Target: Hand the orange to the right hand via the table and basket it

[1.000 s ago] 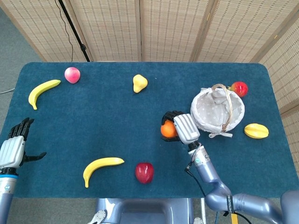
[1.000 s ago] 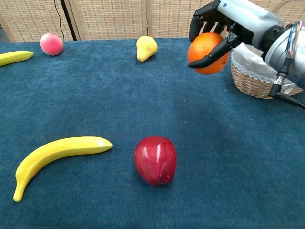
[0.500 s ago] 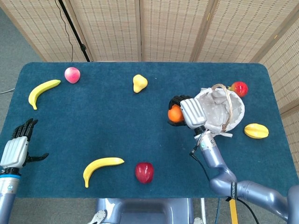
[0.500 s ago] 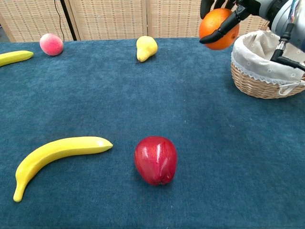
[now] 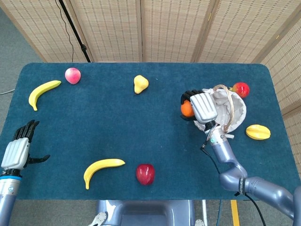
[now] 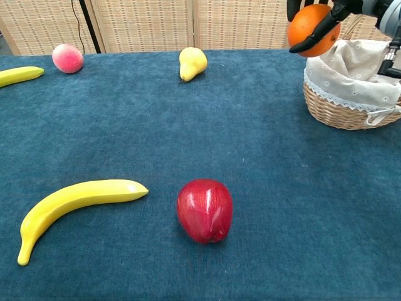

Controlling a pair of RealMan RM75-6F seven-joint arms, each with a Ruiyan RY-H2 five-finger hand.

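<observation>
My right hand (image 5: 201, 106) holds the orange (image 5: 186, 109) in the air at the left rim of the cloth-lined wicker basket (image 5: 235, 113). From the chest camera the orange (image 6: 312, 29) sits high at the top right, black fingers (image 6: 315, 39) curled round it, just left of the basket (image 6: 351, 94). My left hand (image 5: 18, 150) hangs open over the table's left front part, holding nothing. The chest view does not show it.
On the blue table: a red apple (image 5: 145, 174) and a banana (image 5: 102, 168) near the front, a pear (image 5: 140, 84), a pink peach (image 5: 72, 75) and a second banana (image 5: 43, 92) at the back left. A red fruit (image 5: 241, 89) and a yellow fruit (image 5: 257, 132) flank the basket.
My right hand has carried the orange up and to the right, from over the table to the basket's left rim. The left hand shifted slightly down.
</observation>
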